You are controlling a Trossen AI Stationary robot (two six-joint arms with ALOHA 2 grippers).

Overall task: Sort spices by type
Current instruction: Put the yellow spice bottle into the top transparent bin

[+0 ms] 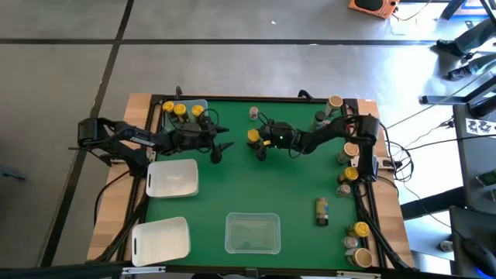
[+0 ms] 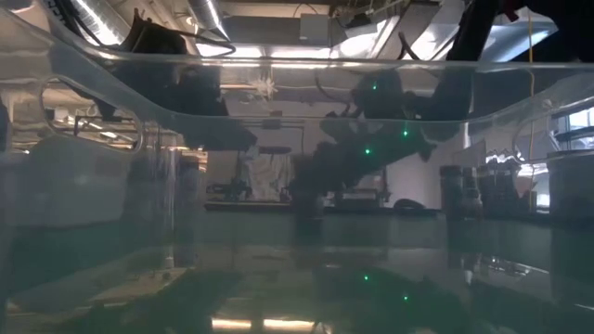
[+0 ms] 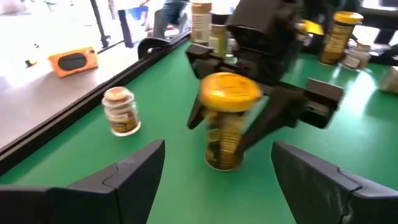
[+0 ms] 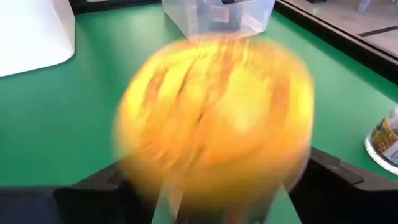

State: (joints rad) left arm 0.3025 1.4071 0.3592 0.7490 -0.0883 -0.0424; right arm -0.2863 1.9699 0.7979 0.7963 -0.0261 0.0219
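Observation:
My right gripper point(image 1: 258, 144) is opening around a spice jar with a yellow lid point(image 1: 253, 136) at the table's middle, toward the far edge. The jar also shows in the left wrist view point(image 3: 225, 121) and blurred in the right wrist view point(image 4: 211, 124). My left gripper point(image 1: 219, 146) is open and empty just left of the jar, pointing at it, its fingers point(image 3: 124, 180) apart. A clear tray point(image 1: 203, 104) at the far left holds several yellow-lidded jars point(image 1: 180, 111). A small jar with a pale lid point(image 1: 253, 114) stands on the table near the far edge. My right gripper has the jar's body just below the yellow lid point(image 3: 211, 118) between its two fingers point(image 3: 198, 115), one on each side. The fingers come from the table's right side, slanting down. The jar stands about upright; I cannot tell whether its base touches the table.
Two white trays point(image 1: 172, 178) point(image 1: 160, 239) lie at the left, a clear tray point(image 1: 252, 232) at the near edge. Several jars point(image 1: 350, 174) stand along the right edge and at the far right point(image 1: 333, 103). One jar point(image 1: 322, 211) lies on the mat.

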